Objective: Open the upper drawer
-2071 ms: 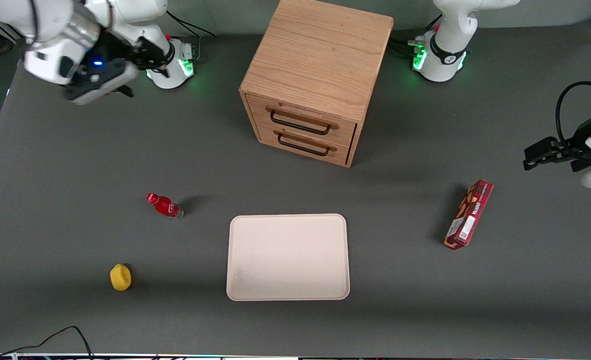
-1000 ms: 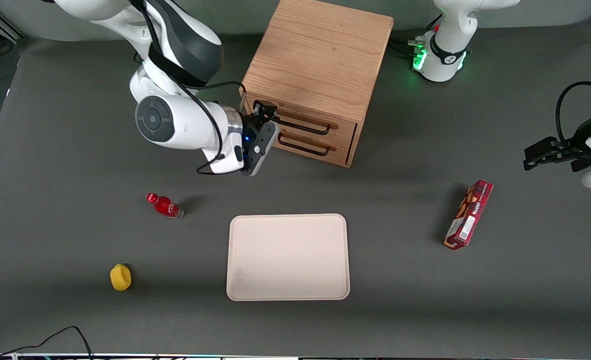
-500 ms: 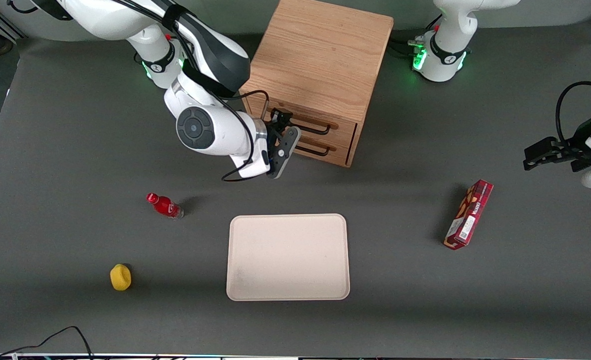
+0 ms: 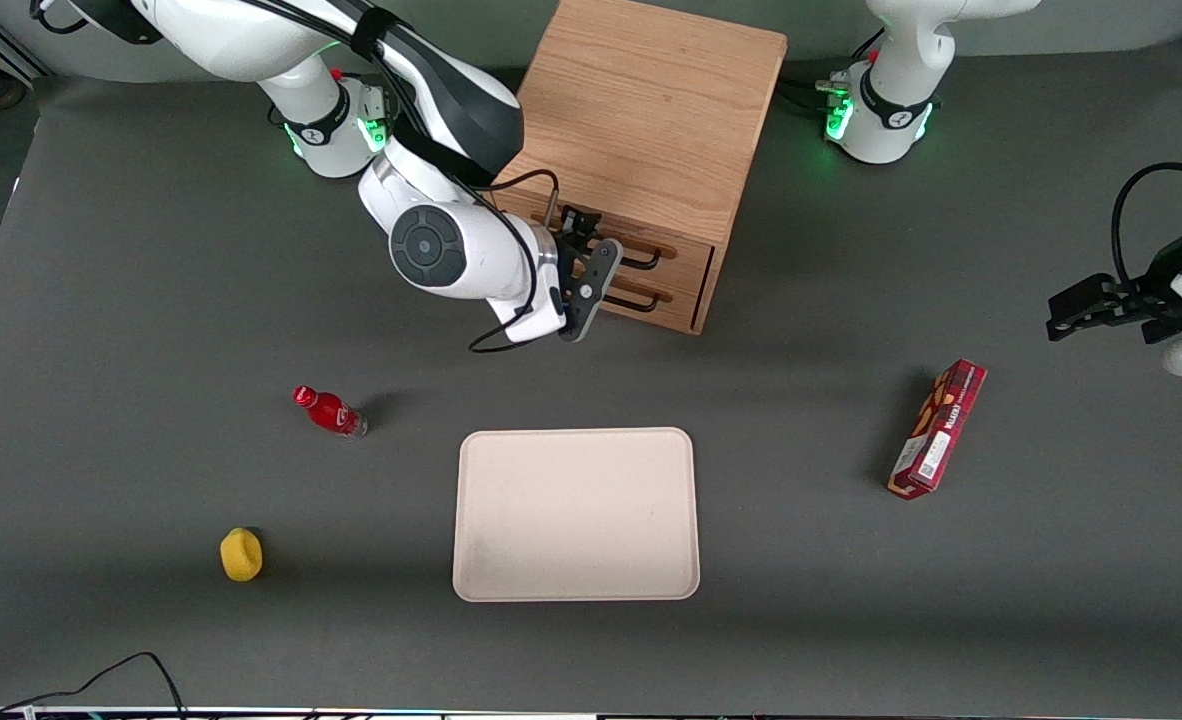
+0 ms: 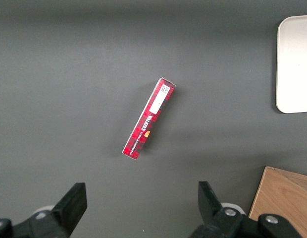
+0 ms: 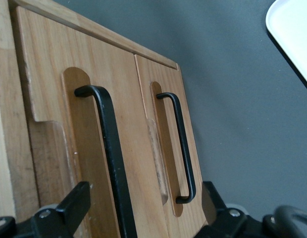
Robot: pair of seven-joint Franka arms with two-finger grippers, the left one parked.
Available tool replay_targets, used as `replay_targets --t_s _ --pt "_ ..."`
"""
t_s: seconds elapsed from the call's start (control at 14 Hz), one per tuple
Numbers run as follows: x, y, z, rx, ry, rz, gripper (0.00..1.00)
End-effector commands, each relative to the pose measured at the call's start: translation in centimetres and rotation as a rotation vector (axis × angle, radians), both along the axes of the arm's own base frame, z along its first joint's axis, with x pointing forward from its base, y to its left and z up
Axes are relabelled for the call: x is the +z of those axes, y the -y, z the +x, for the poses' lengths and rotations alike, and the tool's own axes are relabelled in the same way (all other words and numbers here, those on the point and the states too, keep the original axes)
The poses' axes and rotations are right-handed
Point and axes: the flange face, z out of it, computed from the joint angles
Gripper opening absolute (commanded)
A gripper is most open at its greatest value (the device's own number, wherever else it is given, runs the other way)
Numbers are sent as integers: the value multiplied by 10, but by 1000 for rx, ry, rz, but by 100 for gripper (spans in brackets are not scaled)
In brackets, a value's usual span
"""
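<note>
Jaws wide apart on the right arm's gripper. The wrist camera has one black finger on each side of the long black wire handle, and I can't tell whether either finger touches the handle. The gripper sits right in front of the upper drawer, the light oak wood-grain front at the top of the pair, and it covers much of that front from the front camera.

The drawer looks shut, its face level with the bottom drawer just beneath, which has a matching black handle. Both belong to the boxy oak cabinet, which stands on the dark grey table far from the front camera, about midway along it.

Coming nearer the camera from the cabinet, there's a cream rectangular tray lying flat, well apart from the cabinet. Toward the working arm's end of the table stands a small red bottle with a red cap. A rounded yellow object sits nearer the camera than the bottle. Toward the parked arm's end lies a long red snack box, well apart from the tray.
</note>
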Motion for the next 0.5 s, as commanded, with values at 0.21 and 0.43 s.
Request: replay_targets --t_s 0.21,0.43 --pt "-17 -6 -2 2 28 -1 100" --pt "-21 -8 -1 -12 30 -1 100"
